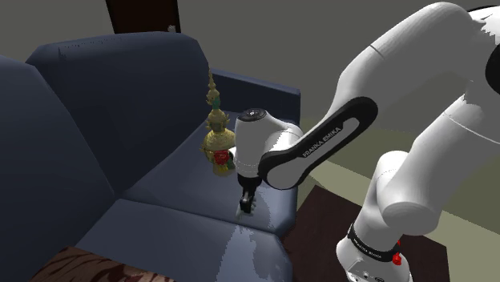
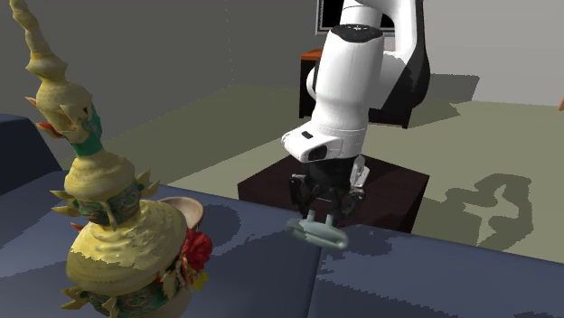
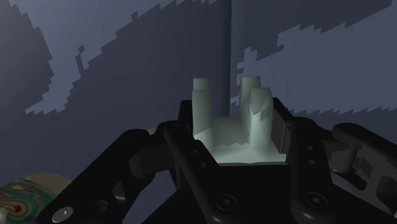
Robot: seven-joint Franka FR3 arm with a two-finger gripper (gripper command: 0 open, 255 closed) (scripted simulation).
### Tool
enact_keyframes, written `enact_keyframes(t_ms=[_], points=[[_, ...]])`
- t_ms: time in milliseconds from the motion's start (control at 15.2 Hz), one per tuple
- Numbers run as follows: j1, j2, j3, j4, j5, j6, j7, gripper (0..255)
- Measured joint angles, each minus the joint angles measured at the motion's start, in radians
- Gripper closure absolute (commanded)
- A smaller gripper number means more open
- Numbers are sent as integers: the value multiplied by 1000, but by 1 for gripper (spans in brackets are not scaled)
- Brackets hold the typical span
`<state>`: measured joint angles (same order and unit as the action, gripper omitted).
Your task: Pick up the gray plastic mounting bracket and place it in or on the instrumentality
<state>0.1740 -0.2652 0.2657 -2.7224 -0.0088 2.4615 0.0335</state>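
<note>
- The white arm [image 1: 417, 96] reaches down over a big dark blue sofa [image 1: 120, 104].
- The black gripper [image 1: 247, 204] points down at the sofa seat, near the seat's front edge.
- In the wrist view the gripper [image 3: 235, 137] has its two fingers partly closed, one on each side of the bracket, and they press on it.
- The bracket [image 3: 251, 111] is a small pale gray-green thing with four short posts sticking out past the fingers.
- In the second exterior view the bracket [image 2: 318, 233] pokes out under the gripper [image 2: 323, 215], very low over the blue seat. I cannot tell if it touches the seat or hangs just above it.
- A gold pointy statue [image 1: 216, 136] stands on the seat, near the sofa's back cushion. It has a tall thin spire on top, a round fat body and red and green bits.
- In the shoulder view the statue is just up and to the left of the gripper, near it but not touching.
- In the second exterior view the statue [image 2: 117, 226] is big and close on the left, and the gripper is well apart from it on the right.
- A bit of a patterned bowl shows beside the gripper in the wrist view.
- A dark brown flat slab [image 2: 398, 194] lies on the floor by the sofa, under the arm.
- A brown patterned patch [image 1: 88, 264] lies on the seat at the shoulder view's lower left.
</note>
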Motion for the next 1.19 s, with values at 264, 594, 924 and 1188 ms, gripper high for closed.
enact_keyframes(t_ms=[264, 594, 924, 1188], points=[[7, -54, -10, 16, 16, -69, -19, 255], [14, -107, -19, 49, 28, -154, -32, 255], [3, -133, -44, 69, 23, -199, -65, 255], [-54, -122, -121, 92, -15, -207, -166, 255]])
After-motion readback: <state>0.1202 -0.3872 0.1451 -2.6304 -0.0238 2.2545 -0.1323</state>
